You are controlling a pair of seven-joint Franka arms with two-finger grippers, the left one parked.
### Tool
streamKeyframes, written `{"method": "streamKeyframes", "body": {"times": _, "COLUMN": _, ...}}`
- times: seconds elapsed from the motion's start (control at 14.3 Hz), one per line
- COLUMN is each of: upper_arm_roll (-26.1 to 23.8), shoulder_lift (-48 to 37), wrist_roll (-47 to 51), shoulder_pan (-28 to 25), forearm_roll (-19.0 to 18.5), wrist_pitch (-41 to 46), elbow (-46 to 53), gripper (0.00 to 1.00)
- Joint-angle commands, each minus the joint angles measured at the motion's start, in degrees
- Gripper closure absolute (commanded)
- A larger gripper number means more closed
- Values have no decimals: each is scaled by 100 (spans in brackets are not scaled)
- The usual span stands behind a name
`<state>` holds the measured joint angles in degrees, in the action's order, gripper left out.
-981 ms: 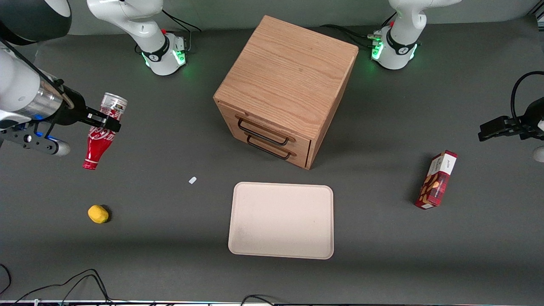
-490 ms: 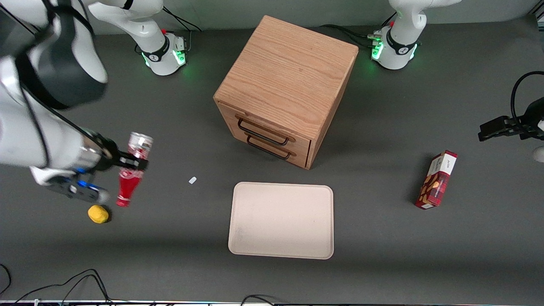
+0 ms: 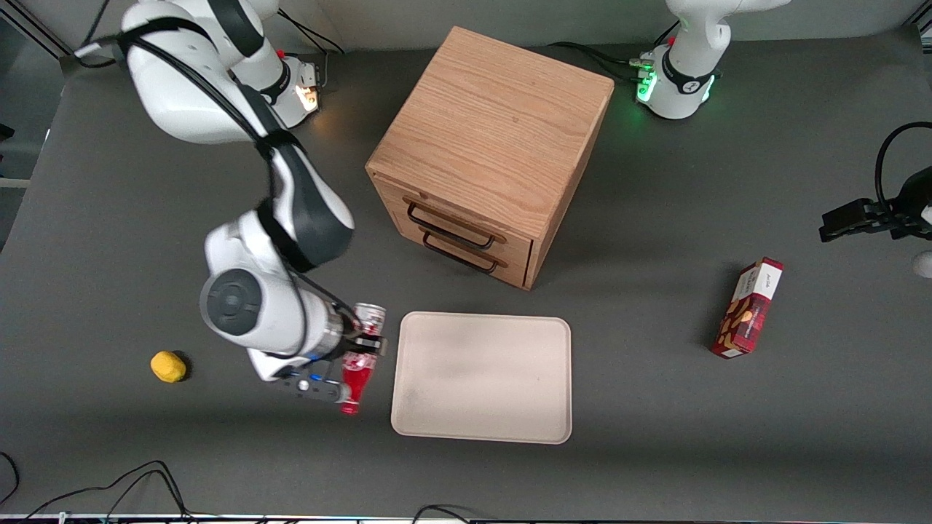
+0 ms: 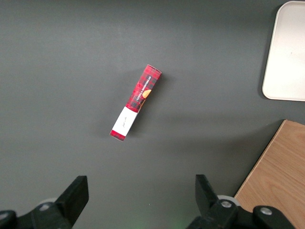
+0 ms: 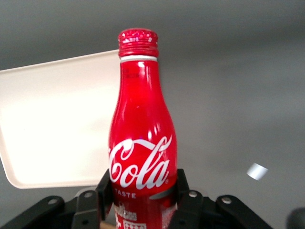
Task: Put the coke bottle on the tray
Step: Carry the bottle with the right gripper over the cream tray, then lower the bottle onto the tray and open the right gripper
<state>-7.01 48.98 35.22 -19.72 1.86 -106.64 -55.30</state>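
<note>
1. Desk (image 3: 109, 218) — dark grey surface carrying every item below.
2. Wooden cabinet (image 3: 491, 138) — two drawers with black handles, standing mid-desk, farther from the front camera than the tray.
3. Tray (image 3: 482, 377) — beige, flat, rounded corners, lying in front of the cabinet's drawers, nothing on it.
4. Gripper (image 3: 362, 348) — hangs above the desk just beside the tray's short edge on the working arm's end; its fingers are clamped on the bottle's lower body.
5. Snack box (image 3: 747, 308) — red, on the desk toward the parked arm's end, well apart from the tray.
6. Coke bottle (image 3: 357, 364) — held off the desk in the gripper, lying tilted, cap pointing toward the front camera; just outside the tray's rim, not on it.
7. Yellow object (image 3: 168, 366) — small, rounded, near the desk's working-arm end.
</note>
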Motion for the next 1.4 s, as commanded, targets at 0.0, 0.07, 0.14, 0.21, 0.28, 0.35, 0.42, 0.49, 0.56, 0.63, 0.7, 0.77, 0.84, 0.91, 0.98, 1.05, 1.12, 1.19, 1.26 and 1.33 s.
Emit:
{"method": "streamKeyframes", "body": {"times": 0.0, "upper_arm_roll": 347, "shoulder_lift": 558, "wrist_roll": 100, "shoulder_pan": -505, "forearm_roll": 34, "wrist_pitch": -461, "elbow": 423, "gripper": 100}}
{"method": "streamKeyframes", "body": {"times": 0.07, "upper_arm_roll": 480, "shoulder_lift": 682, "wrist_roll": 73, "shoulder_pan": -655, "forearm_roll": 34, "wrist_pitch": -663, "elbow": 423, "gripper": 100}}
{"method": "streamKeyframes", "body": {"times": 0.14, "upper_arm_roll": 542, "shoulder_lift": 831, "wrist_roll": 30, "shoulder_pan": -726, "forearm_roll": 34, "wrist_pitch": -795, "elbow": 423, "gripper": 100}}
{"method": "streamKeyframes", "body": {"times": 0.21, "upper_arm_roll": 542, "shoulder_lift": 980, "wrist_roll": 3, "shoulder_pan": -735, "forearm_roll": 8, "wrist_pitch": -936, "elbow": 423, "gripper": 100}}
{"method": "streamKeyframes", "body": {"times": 0.28, "upper_arm_roll": 542, "shoulder_lift": 1077, "wrist_roll": -23, "shoulder_pan": -735, "forearm_roll": -45, "wrist_pitch": -1041, "elbow": 423, "gripper": 100}}
{"method": "streamKeyframes", "body": {"times": 0.35, "upper_arm_roll": 542, "shoulder_lift": 1165, "wrist_roll": -206, "shoulder_pan": -744, "forearm_roll": -54, "wrist_pitch": -1121, "elbow": 423, "gripper": 100}}
{"method": "streamKeyframes", "body": {"times": 0.42, "upper_arm_roll": 560, "shoulder_lift": 1236, "wrist_roll": -356, "shoulder_pan": -788, "forearm_roll": -63, "wrist_pitch": -1165, "elbow": 415, "gripper": 100}}
{"method": "streamKeyframes", "body": {"times": 0.49, "upper_arm_roll": 708, "shoulder_lift": 1298, "wrist_roll": -427, "shoulder_pan": -910, "forearm_roll": -63, "wrist_pitch": -1244, "elbow": 415, "gripper": 100}}
{"method": "streamKeyframes", "body": {"times": 0.56, "upper_arm_roll": 875, "shoulder_lift": 1324, "wrist_roll": -471, "shoulder_pan": -1007, "forearm_roll": -63, "wrist_pitch": -1314, "elbow": 406, "gripper": 100}}
{"method": "streamKeyframes", "body": {"times": 0.63, "upper_arm_roll": 911, "shoulder_lift": 1385, "wrist_roll": -533, "shoulder_pan": -1043, "forearm_roll": -63, "wrist_pitch": -1341, "elbow": 415, "gripper": 100}}
{"method": "streamKeyframes", "body": {"times": 0.7, "upper_arm_roll": 920, "shoulder_lift": 1395, "wrist_roll": -542, "shoulder_pan": -1043, "forearm_roll": -63, "wrist_pitch": -1394, "elbow": 406, "gripper": 100}}
{"method": "streamKeyframes", "body": {"times": 0.77, "upper_arm_roll": 920, "shoulder_lift": 1421, "wrist_roll": -542, "shoulder_pan": -1017, "forearm_roll": -63, "wrist_pitch": -1438, "elbow": 406, "gripper": 100}}
{"method": "streamKeyframes", "body": {"times": 0.84, "upper_arm_roll": 929, "shoulder_lift": 1430, "wrist_roll": -542, "shoulder_pan": -999, "forearm_roll": -63, "wrist_pitch": -1464, "elbow": 397, "gripper": 100}}
{"method": "streamKeyframes", "body": {"times": 0.91, "upper_arm_roll": 929, "shoulder_lift": 1439, "wrist_roll": -542, "shoulder_pan": -982, "forearm_roll": -63, "wrist_pitch": -1508, "elbow": 388, "gripper": 100}}
{"method": "streamKeyframes", "body": {"times": 0.98, "upper_arm_roll": 947, "shoulder_lift": 1465, "wrist_roll": -542, "shoulder_pan": -973, "forearm_roll": -63, "wrist_pitch": -1552, "elbow": 380, "gripper": 100}}
{"method": "streamKeyframes", "body": {"times": 1.05, "upper_arm_roll": 947, "shoulder_lift": 1474, "wrist_roll": -533, "shoulder_pan": -955, "forearm_roll": -63, "wrist_pitch": -1578, "elbow": 379, "gripper": 100}}
{"method": "streamKeyframes", "body": {"times": 1.12, "upper_arm_roll": 947, "shoulder_lift": 1483, "wrist_roll": -542, "shoulder_pan": -946, "forearm_roll": -63, "wrist_pitch": -1613, "elbow": 362, "gripper": 100}}
{"method": "streamKeyframes", "body": {"times": 1.19, "upper_arm_roll": 955, "shoulder_lift": 1491, "wrist_roll": -542, "shoulder_pan": -946, "forearm_roll": -63, "wrist_pitch": -1640, "elbow": 345, "gripper": 100}}
{"method": "streamKeyframes", "body": {"times": 1.26, "upper_arm_roll": 947, "shoulder_lift": 1526, "wrist_roll": -542, "shoulder_pan": -946, "forearm_roll": -63, "wrist_pitch": -1640, "elbow": 344, "gripper": 100}}
{"method": "streamKeyframes", "body": {"times": 1.33, "upper_arm_roll": 947, "shoulder_lift": 1535, "wrist_roll": -542, "shoulder_pan": -946, "forearm_roll": -63, "wrist_pitch": -1640, "elbow": 336, "gripper": 100}}
